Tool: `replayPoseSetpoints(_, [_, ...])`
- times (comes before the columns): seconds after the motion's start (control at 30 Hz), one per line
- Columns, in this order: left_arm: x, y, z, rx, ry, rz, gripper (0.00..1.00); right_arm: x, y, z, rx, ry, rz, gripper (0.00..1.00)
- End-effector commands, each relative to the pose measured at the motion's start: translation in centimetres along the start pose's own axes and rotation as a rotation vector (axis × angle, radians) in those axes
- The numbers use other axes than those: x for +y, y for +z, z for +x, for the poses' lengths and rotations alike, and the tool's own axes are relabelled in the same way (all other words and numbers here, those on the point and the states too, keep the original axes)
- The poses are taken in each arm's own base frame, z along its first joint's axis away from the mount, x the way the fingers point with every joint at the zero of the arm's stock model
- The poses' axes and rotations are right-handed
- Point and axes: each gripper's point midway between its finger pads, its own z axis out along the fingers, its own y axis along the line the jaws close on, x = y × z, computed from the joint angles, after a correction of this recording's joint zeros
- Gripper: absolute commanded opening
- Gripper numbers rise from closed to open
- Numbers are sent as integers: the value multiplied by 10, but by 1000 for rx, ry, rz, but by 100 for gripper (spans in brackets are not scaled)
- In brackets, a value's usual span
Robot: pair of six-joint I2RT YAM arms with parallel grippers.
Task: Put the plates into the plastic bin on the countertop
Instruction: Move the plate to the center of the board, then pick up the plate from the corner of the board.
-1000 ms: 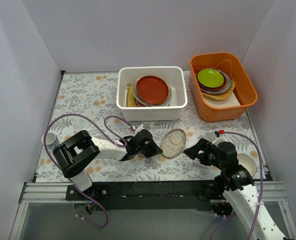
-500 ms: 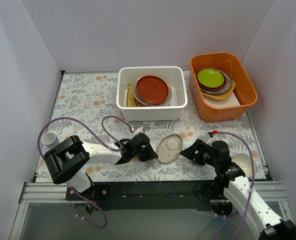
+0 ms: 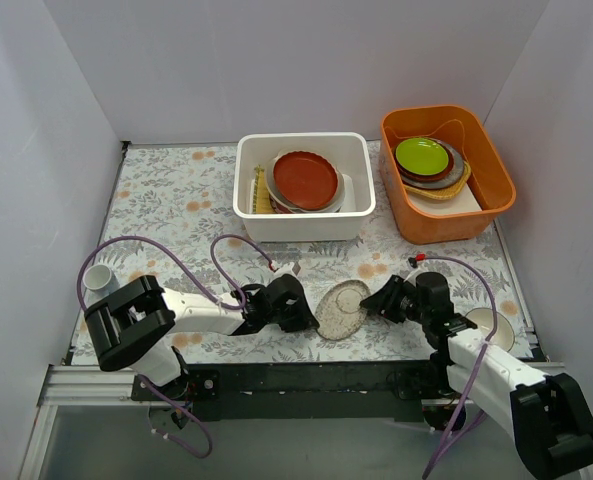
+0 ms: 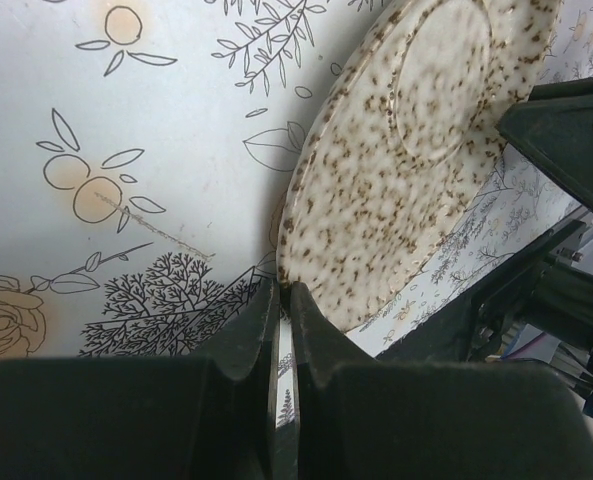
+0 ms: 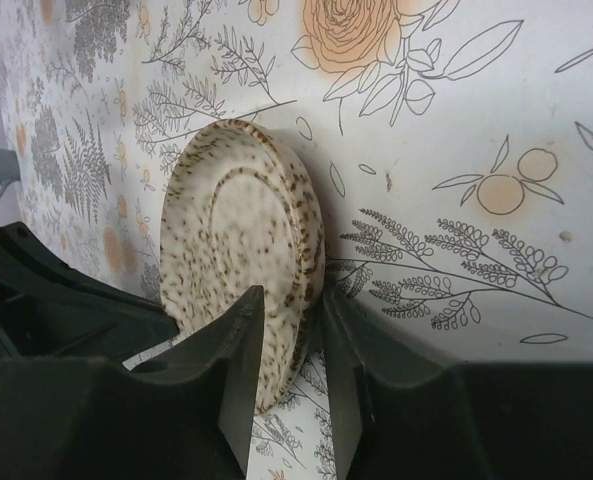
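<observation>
A beige speckled plate (image 3: 341, 307) stands tilted on the fern-printed countertop (image 3: 176, 195) in front of the white plastic bin (image 3: 306, 226). My left gripper (image 3: 312, 311) is shut, its tips (image 4: 284, 292) pressed against the plate's (image 4: 406, 150) left edge with its rim between them. From the right, my right gripper (image 3: 370, 305) straddles the plate's (image 5: 231, 230) raised rim, one finger (image 5: 244, 340) on its face and the other behind it, closing on it. A red-brown plate (image 3: 305, 178) lies on other plates inside the bin.
An orange tub (image 3: 500, 182) with a lime-green dish (image 3: 422, 155) on stacked dishes stands at the back right. A yellow mat (image 3: 262, 190) leans inside the bin. A white cup (image 3: 97, 277) sits at the left edge and a white bowl (image 3: 492, 325) at the right, by my right arm.
My right gripper has slid left to the plate and is closing from wide open onto its rim. The plate has shifted a little toward the near edge, and the left gripper has followed it.
</observation>
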Motion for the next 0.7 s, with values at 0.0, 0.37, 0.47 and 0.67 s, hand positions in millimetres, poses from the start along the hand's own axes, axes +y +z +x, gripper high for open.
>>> replayPoseSetpoints(0.0, [21,-4,23,75,67,-61,0,-27,1,24,69,3,70,33])
replayPoseSetpoints(0.37, [22,-6,19,43,83,-94,0,-23,-4,15,20,-25,67,1])
replayPoseSetpoints(0.47, [20,-15,5,-21,92,-113,21,-17,-6,12,13,-37,53,1])
replayPoseSetpoints(0.67, [22,-33,-15,-123,118,-126,77,7,-10,7,33,-72,-31,1])
